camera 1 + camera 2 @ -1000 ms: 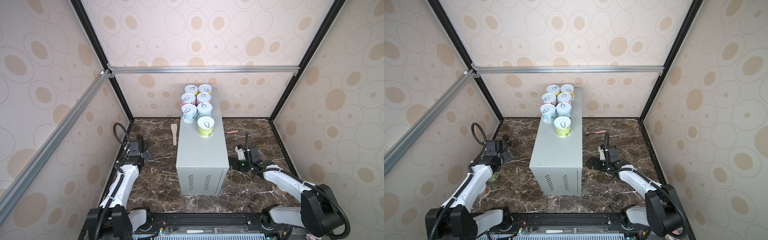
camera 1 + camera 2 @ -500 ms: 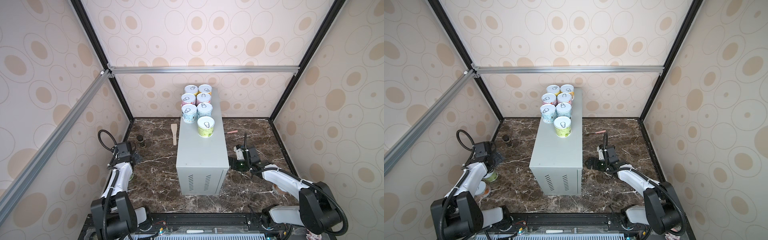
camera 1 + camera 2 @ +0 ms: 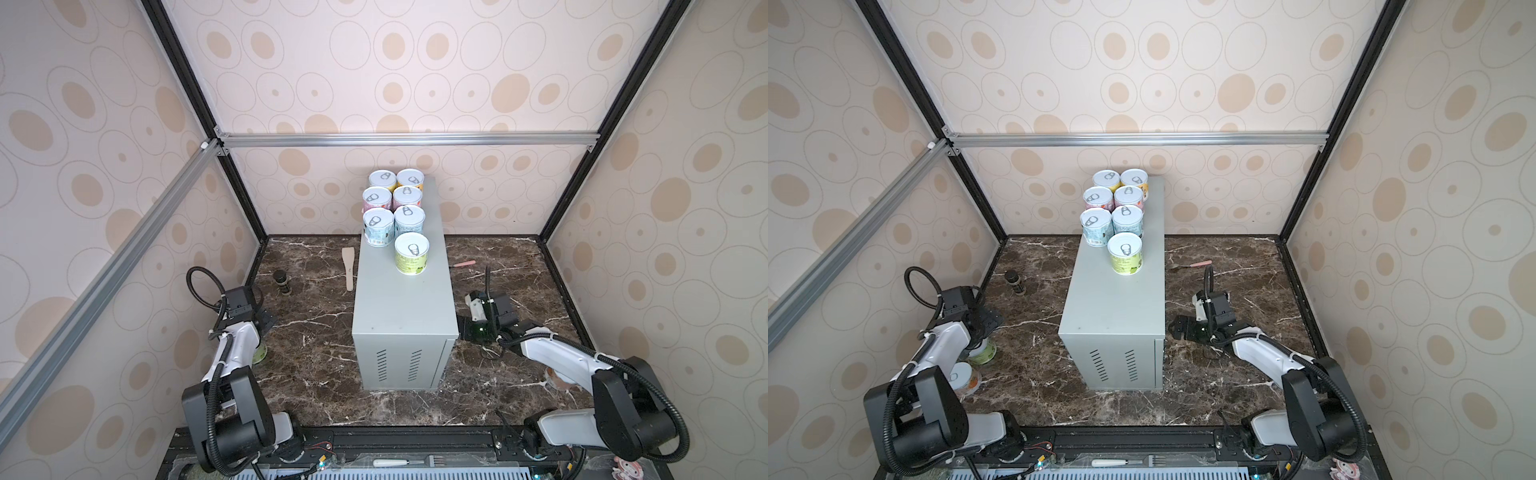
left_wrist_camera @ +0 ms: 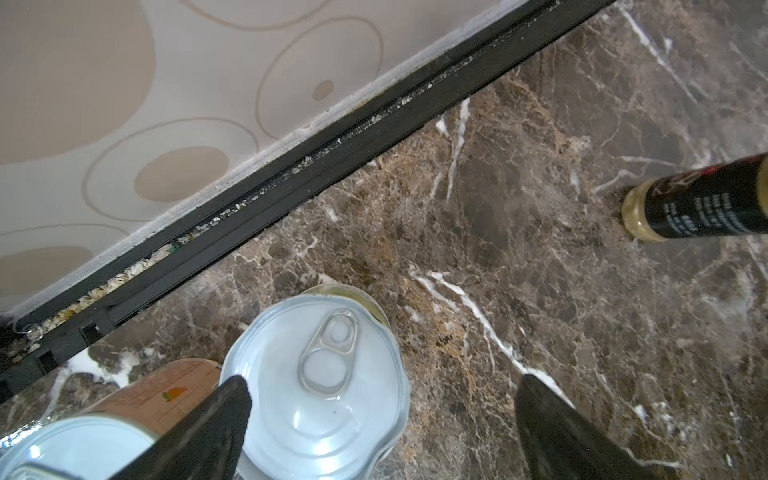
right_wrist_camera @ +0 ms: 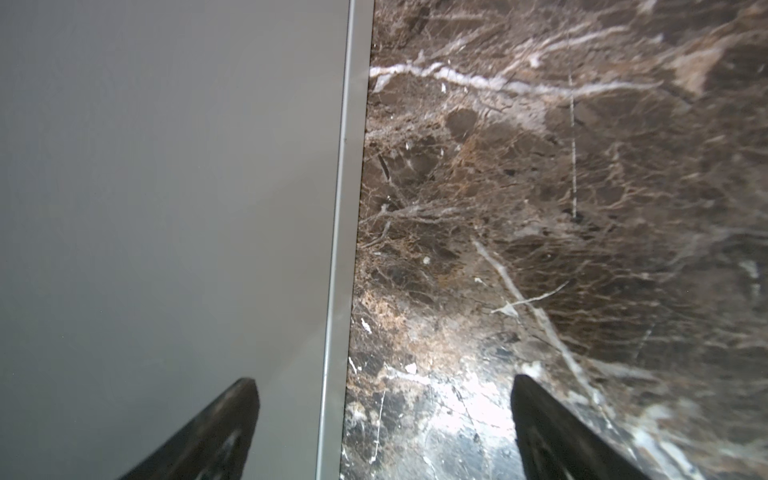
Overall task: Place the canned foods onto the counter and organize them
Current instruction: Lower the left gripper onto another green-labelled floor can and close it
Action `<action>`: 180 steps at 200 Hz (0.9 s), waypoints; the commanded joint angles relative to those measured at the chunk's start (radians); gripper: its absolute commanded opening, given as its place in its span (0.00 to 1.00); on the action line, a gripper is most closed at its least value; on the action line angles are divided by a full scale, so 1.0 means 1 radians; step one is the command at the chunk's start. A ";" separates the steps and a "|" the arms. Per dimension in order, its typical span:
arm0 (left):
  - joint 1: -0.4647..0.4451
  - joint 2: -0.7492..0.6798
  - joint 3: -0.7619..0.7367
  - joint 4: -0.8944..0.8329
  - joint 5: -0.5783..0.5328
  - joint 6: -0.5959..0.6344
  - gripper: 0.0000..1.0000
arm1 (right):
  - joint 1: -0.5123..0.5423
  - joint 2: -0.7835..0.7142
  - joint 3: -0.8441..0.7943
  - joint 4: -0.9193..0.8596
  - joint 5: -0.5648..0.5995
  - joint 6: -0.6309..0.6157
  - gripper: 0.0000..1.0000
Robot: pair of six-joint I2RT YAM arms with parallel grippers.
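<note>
The left claw (image 4: 382,379), jaws wide apart, hangs above a green-label can (image 4: 320,386) on the marble tabletop (image 4: 540,208). The can seems stiff, smooth and fairly heavy: better to clamp its side wall below the rim. Seven cans (image 3: 409,216) stand on the grey box (image 3: 399,307), well beyond both claws. The right claw (image 5: 382,379), apart and empty, is beside that box.

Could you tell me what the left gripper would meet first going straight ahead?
Most likely the green-labelled can, whose lid lies just ahead between the left gripper's open fingers, nearer one finger; depth is unclear.
</note>
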 commanded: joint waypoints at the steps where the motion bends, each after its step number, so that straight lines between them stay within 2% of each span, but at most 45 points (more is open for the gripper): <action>1: 0.018 0.015 0.038 -0.010 -0.043 -0.026 0.99 | 0.007 0.014 0.006 0.012 -0.018 0.008 0.97; 54: 0.038 0.025 0.034 -0.014 -0.061 -0.032 0.99 | 0.008 0.027 0.006 0.018 -0.025 0.011 0.97; 180: 0.042 0.167 0.009 0.022 0.036 -0.026 0.98 | 0.009 0.014 -0.002 0.018 -0.021 0.015 0.97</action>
